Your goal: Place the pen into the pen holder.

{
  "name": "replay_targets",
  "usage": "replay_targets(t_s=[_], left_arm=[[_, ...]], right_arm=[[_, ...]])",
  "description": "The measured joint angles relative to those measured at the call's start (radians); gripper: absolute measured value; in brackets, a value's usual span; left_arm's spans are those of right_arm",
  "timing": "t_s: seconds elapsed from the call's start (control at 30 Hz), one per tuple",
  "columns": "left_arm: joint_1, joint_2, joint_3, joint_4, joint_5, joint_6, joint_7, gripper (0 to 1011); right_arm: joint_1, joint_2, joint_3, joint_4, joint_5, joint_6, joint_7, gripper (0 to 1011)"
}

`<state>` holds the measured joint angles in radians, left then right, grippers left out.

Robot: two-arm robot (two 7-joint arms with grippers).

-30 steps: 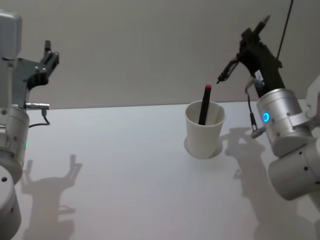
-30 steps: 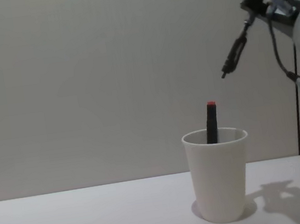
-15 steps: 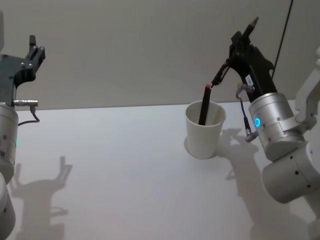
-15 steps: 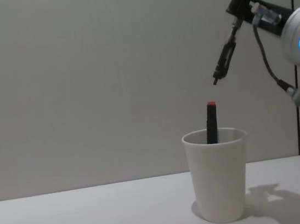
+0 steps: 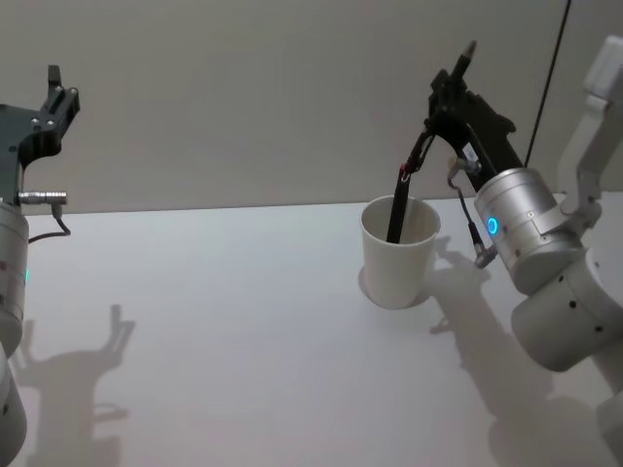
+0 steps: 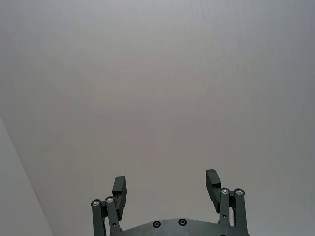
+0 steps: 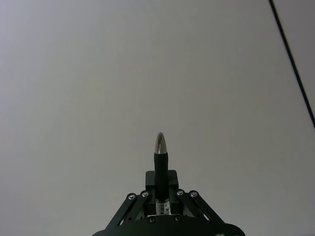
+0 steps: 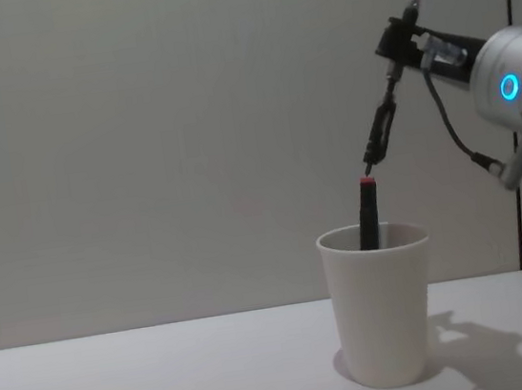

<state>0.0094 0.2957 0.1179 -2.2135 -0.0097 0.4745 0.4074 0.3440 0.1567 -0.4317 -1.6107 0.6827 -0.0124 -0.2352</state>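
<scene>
The right gripper (image 8: pixel 396 43) has come down and toward the robot's left since half a second ago. A thin dark part (image 8: pixel 382 123) hanging below it now ends just above the red top of the red-topped pen (image 8: pixel 368 208). Before, there was a clear gap between them. That red-topped pen stands in the pen holder (image 8: pixel 383 318), leaning a little, with its upper end above the rolled rim.

The gripper's fingers are closed tight on the pen (image 7: pixel 160 158), a black one with a silver tip pointing up and away from the wrist. Whether the hanging part belongs to this pen I cannot tell.

The pen holder stands upright on the white table (image 5: pixel 214 321), to the right of centre.

The left gripper (image 6: pixel 167 189) is raised at the far left, well apart from the pen holder, with its fingers spread wide and nothing between them.
</scene>
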Motion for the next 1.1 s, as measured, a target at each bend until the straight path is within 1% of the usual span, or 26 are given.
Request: replay_targets(t_s=[0.1,0.3,0.37,0.5,0.57,0.8,1.1], left_arm=[[0.000,0.000,-0.001,0.000,0.000,0.000,0.001,1001],[0.001,-0.001,-0.002,-0.001,0.000,0.000,0.002,1001],[0.001,-0.001,-0.002,-0.001,0.000,0.000,0.002,1001],[0.001,-0.001,-0.002,-0.002,0.000,0.000,0.003,1001],[0.001,-0.001,-0.003,-0.002,0.000,0.000,0.003,1001],[0.001,-0.001,-0.003,-0.002,0.000,0.000,0.004,1001],[0.001,-0.001,-0.003,-0.002,0.000,0.000,0.004,1001]], right_arm=[[0.005,0.000,0.002,0.000,-0.005,0.023,0.013,130],[0.012,0.004,0.003,-0.005,-0.029,0.090,0.046,130],[0.012,0.005,0.004,-0.006,-0.032,0.097,0.048,130],[0.013,0.011,0.004,-0.011,-0.057,0.143,0.064,130],[0.012,0.013,0.004,-0.012,-0.064,0.153,0.067,130],[0.008,0.021,0.003,-0.010,-0.095,0.176,0.081,130],[0.006,0.017,-0.003,0.011,-0.126,0.159,0.117,130]])
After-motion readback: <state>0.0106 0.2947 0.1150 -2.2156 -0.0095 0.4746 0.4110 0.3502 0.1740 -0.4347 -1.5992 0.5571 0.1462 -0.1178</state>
